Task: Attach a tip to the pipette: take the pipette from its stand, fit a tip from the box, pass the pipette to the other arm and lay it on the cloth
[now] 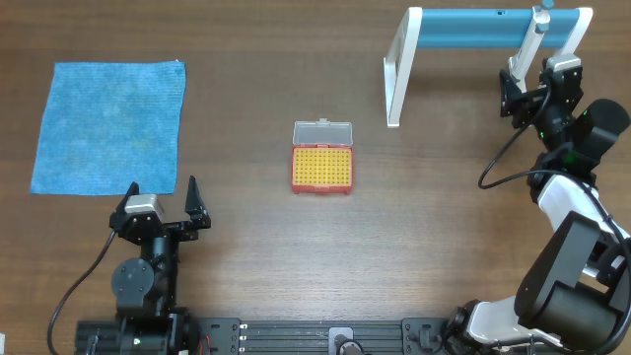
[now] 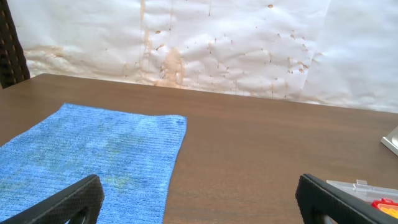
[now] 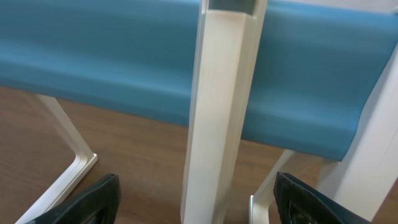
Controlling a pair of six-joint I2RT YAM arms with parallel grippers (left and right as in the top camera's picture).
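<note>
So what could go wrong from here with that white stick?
The right gripper stands open around the pipette; closing off-centre could twist it on the blue stand or drop it. Later, the tip box looks loose on the table, so a crooked press might shove it.

Brown wooden table (image 1: 246, 256) — behind it, a stained, crinkled white sheet (image 2: 249, 43).
</note>
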